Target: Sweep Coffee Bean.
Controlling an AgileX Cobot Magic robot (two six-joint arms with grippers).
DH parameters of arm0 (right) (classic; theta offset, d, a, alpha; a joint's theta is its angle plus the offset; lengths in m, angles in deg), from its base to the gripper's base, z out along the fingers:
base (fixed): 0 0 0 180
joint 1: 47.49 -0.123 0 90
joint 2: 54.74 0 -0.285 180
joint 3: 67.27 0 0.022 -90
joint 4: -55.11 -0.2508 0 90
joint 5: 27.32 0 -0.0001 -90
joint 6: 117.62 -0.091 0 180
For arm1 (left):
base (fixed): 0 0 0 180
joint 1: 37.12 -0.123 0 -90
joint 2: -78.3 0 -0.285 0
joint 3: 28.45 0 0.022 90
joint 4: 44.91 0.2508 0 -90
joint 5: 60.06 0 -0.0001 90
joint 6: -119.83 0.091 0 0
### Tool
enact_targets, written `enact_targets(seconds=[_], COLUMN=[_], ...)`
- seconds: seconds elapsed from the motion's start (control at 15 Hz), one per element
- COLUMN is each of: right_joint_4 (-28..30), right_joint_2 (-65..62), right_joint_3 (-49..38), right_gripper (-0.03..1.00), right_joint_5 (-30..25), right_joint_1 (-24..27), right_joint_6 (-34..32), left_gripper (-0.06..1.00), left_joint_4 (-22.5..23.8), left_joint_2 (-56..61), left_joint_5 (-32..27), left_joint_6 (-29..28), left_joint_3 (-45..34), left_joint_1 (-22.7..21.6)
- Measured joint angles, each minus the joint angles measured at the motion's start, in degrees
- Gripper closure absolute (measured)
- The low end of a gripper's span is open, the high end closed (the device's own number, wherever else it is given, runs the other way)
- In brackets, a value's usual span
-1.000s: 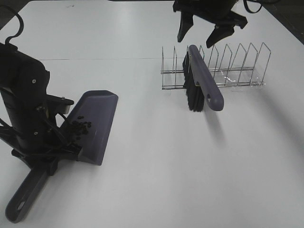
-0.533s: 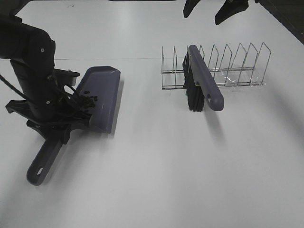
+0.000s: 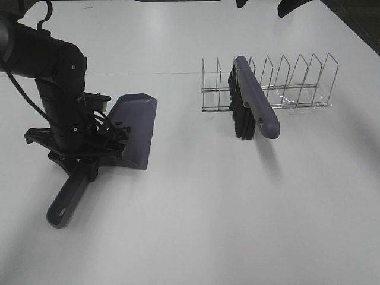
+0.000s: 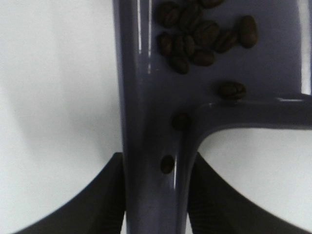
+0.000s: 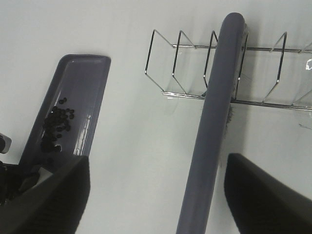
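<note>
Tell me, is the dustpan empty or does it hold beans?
It holds beans: dark coffee beans lie clustered inside the dustpan near its handle end.

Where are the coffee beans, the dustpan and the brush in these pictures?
coffee beans [image 4: 195,36]: left wrist view, middle of the bean cluster.
dustpan [image 3: 138,127]: exterior high view, bare pan floor.
brush [image 3: 256,98]: exterior high view, middle of its purple back.

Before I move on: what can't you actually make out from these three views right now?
- Right gripper: cut off by the top edge in the exterior high view; the wrist view shows both fingers apart, holding nothing.
- Coffee beans in the dustpan: mostly hidden behind the left arm in the exterior high view.
- Left gripper: fingertips cut off by the frame edge; it clamps the dustpan handle.
- Brush bristles: too dark to resolve.
</note>
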Motion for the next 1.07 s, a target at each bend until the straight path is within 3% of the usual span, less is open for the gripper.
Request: enact_targets(seconds=[0.27, 0.67, 0.93, 1.0, 1.07], right_joint_4=[-0.57, -1.55, -1.55, -1.26, -0.34], right_joint_2=[-1.20, -7.10, -12.03, -15.30, -17.25], right_joint_3=[-0.34, -6.82, -15.18, -20.80, -23.61], right_gripper=[0.29, 0.29, 0.29, 0.29, 0.29], right_joint_5=[0.00, 0.00, 0.06, 0.06, 0.06], right_joint_1=[0.00, 0.00, 0.00, 0.00, 0.00], right_joint_6=[0.06, 0.40, 1.32, 1.95, 2.01], left_gripper=[0.42, 0.40, 0.40, 0.40, 0.40], left_joint_4=[-2.52, -2.01, -2.06, -2.52, -2.58], left_joint_2=[-0.23, 5.56, 12.89, 16.90, 19.02], left_joint_5=[-1.66, -6.30, -7.62, -7.79, -8.08], left_joint_6=[0.40, 0.63, 3.84, 6.99, 8.37], left_joint_3=[0.00, 0.34, 0.52, 0.52, 0.52], left_joint_1=[0.00, -1.32, -9.45, -16.39, -20.05])
